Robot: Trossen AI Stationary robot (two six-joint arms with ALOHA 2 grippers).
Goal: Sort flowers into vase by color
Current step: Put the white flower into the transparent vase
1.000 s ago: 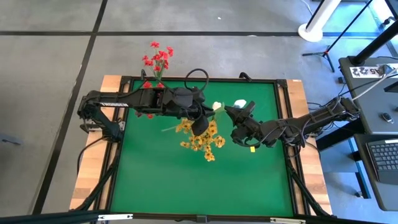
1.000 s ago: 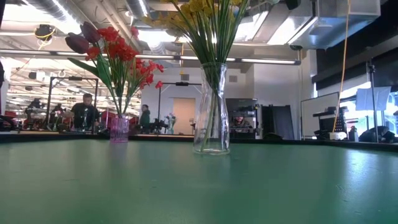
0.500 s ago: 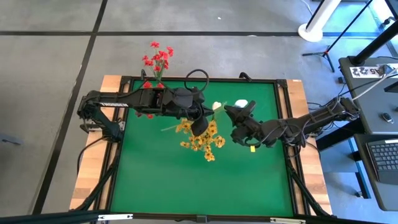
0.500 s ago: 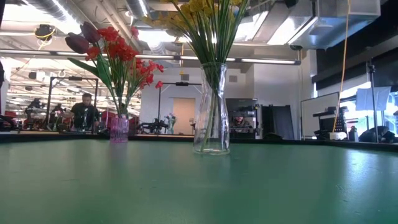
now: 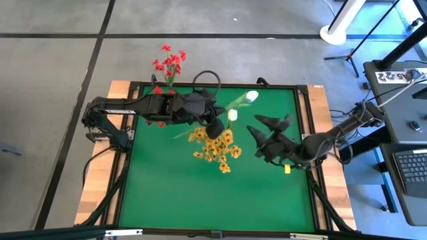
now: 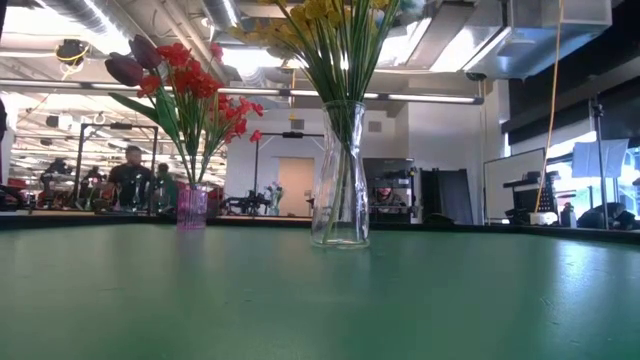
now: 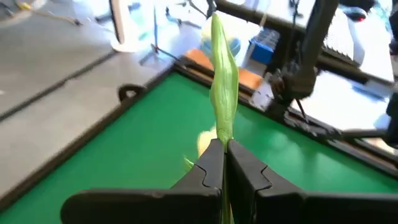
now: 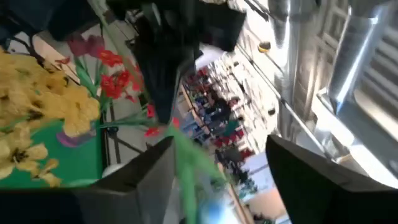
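The clear glass vase [image 6: 340,175] stood near the middle of the green table [image 5: 200,193], holding the yellow flowers [image 5: 217,148] on their green stems. The left gripper [image 7: 224,163] hung just beside that vase, on its far side in the high view, fingers pressed together on the thin green stem of a white flower [image 5: 251,97], whose bloom pointed away toward the table's back edge. A second white bloom [image 5: 231,115] sat close against the yellow cluster. The right gripper [image 5: 261,125] was moving near the vase on its right, fingers spread wide with nothing between them. The red flowers [image 6: 190,85] stood in a small pink vase [image 6: 191,207] well left of the glass one, at the table's back edge. No writing could be read.
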